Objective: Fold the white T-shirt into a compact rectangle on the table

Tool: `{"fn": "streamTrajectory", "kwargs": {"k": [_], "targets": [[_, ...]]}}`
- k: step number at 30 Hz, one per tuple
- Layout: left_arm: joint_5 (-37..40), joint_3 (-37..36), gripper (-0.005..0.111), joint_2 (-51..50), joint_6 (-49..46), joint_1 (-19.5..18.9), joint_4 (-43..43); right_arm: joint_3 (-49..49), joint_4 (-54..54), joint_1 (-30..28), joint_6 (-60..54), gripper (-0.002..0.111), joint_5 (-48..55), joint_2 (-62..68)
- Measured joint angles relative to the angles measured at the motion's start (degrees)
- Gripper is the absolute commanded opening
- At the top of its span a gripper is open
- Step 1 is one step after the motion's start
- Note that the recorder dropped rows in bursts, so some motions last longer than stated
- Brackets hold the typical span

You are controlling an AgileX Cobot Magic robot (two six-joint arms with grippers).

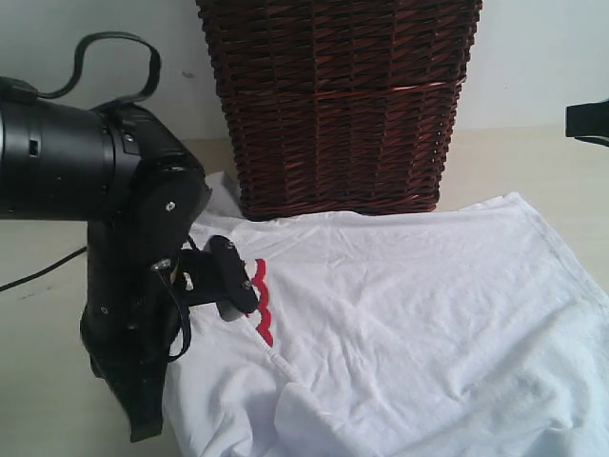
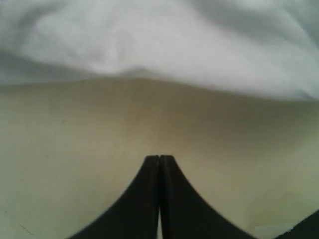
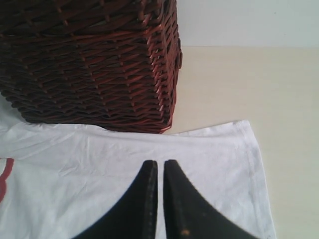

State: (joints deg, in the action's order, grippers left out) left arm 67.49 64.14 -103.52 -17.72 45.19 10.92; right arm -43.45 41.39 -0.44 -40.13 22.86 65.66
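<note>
Risk of a missed grab: left gripper (image 2: 159, 160) pinched fully together over bare table (image 2: 70, 159), no cloth between the jaws. Lifting now likely to leave the shirt (image 2: 149, 40) flat and unfolded. Shirt edge just ahead of the tips, not touching. Right gripper (image 3: 160, 167) also closed and empty, shirt beneath its tips, basket (image 3: 89, 59) just beyond.

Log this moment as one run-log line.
left gripper: shut, empty, over bare table beside white T-shirt edge | right gripper: shut, empty, over white T-shirt near wicker basket | white T-shirt: spread wide, rumpled
</note>
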Motion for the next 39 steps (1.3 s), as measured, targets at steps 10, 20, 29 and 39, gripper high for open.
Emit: {"fn": "streamTrajectory", "kwargs": {"k": [10,20,29,39], "targets": [[-25.06,0.00,0.073,0.92,4.04,0.10,-0.53,0.00,0.00,0.00,0.00,0.005,-0.10,0.00],[-29.00,0.00,0.043,-6.77,15.17,-1.17,7.62,0.00,0.48,0.00,0.00,0.005,0.02,0.00],[-29.50,0.00,0.000,-9.90,15.02,-1.17,8.58,0.00,0.60,0.00,-0.09,0.005,0.02,0.00],[-17.93,-1.64,0.000,-6.89,14.28,-1.17,8.55,0.00,0.60,0.00,-0.39,0.005,0.02,0.00]]}}
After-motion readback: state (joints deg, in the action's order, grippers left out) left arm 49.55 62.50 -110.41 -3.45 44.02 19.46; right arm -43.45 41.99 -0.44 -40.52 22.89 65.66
